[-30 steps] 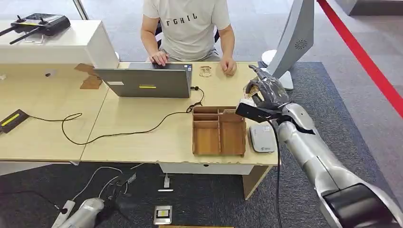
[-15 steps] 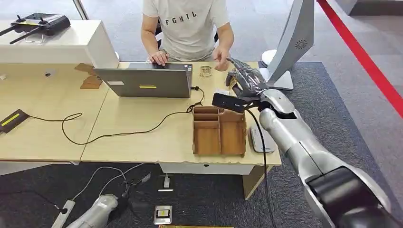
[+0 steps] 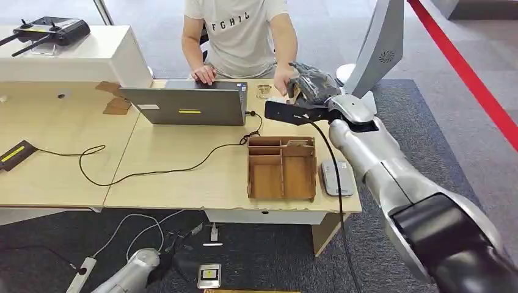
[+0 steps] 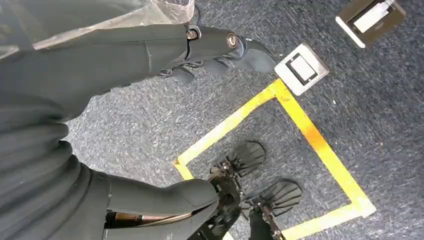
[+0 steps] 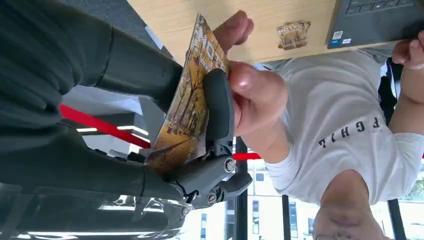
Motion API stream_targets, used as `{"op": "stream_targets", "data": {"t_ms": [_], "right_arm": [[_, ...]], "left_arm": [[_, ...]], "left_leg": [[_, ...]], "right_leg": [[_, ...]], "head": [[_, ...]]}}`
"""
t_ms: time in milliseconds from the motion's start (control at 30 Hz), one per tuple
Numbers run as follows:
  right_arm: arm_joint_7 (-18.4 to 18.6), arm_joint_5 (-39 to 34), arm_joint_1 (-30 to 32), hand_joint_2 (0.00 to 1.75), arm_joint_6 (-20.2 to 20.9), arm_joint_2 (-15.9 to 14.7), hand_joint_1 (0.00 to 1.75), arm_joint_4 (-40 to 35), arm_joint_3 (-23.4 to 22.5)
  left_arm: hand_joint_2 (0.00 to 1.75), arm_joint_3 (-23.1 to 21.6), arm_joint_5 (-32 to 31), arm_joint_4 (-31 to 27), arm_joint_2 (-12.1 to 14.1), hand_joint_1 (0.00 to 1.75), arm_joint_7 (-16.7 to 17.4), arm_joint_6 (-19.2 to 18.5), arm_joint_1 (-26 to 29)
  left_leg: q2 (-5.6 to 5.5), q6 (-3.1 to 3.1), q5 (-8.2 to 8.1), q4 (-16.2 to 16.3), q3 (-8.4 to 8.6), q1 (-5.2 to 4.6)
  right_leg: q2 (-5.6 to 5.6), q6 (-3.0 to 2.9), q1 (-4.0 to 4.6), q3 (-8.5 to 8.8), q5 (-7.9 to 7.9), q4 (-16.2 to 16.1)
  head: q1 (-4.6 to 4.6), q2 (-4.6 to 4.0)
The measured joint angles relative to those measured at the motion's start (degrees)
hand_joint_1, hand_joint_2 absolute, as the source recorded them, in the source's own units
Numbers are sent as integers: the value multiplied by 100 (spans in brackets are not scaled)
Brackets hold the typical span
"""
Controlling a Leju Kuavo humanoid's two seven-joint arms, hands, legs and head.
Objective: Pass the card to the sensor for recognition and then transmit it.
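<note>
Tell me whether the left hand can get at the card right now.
Probably not. The left hand hangs low over the carpet, while the card is up at the desk's far edge, held by the right hand and the person's hand.

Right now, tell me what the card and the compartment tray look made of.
Card: seemingly glossy printed card stock or plastic; thin, flat, with an autumn picture.
Compartment tray: apparently thin unpainted plywood; matte brown with darker edges.
The right hand holds the card while a person's hand touches it.
</note>
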Motion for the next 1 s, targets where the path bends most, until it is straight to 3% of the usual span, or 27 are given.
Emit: {"op": "stream_targets", "data": {"t_ms": [300, 333, 367, 600, 733, 867, 1000], "right_arm": [[68, 31, 41, 175, -26, 114, 175, 188, 72], [68, 41, 55, 175, -43, 114, 0, 206, 72], [68, 61, 72, 0, -72, 112, 0, 221, 72], [-107, 185, 110, 0, -194, 77, 0, 315, 85], [-192, 308, 71, 0, -632, 11, 0, 319, 96], [-241, 549, -142, 0, -811, -89, 0, 354, 112], [-483, 965, -513, 0, -1344, -249, 0, 374, 127]], "left_arm": [[175, -66, -31, 0, -120, 0, -66, 175, 1], [175, -68, -44, 2, -131, 0, -72, 182, 1], [175, -72, -61, 2, -136, 0, -85, 190, 1], [175, -171, -144, 2, -151, 0, -127, 208, 1], [175, -206, -227, 2, -151, 0, -162, 164, 1], [175, -219, -219, 2, -147, 0, -155, 107, 2], [175, -240, -199, 4, -138, 0, -166, 53, 4]], "left_leg": [[-1, 0, 0, 0, 0, 0], [-1, 0, 0, 0, 0, 0], [-1, 0, 0, 0, 0, 0], [0, 0, 0, 1, 0, 0], [0, 0, 0, 2, 0, 0], [-1, 1, 1, 4, -1, 0], [-1, 1, 0, 6, -4, -1]], "right_leg": [[0, 0, 0, -2, 0, 0], [0, 0, 0, -2, 0, 0], [0, 0, 0, -2, 0, 0], [1, 0, 0, -1, 0, 0], [1, 2, 0, -1, 3, 0], [1, 2, -1, -1, 4, 0], [1, 3, -2, -2, 4, 0]], "head": [[0, 0], [0, 0], [-2, 0], [0, 0], [0, 0], [2, 0], [4, 0]]}}
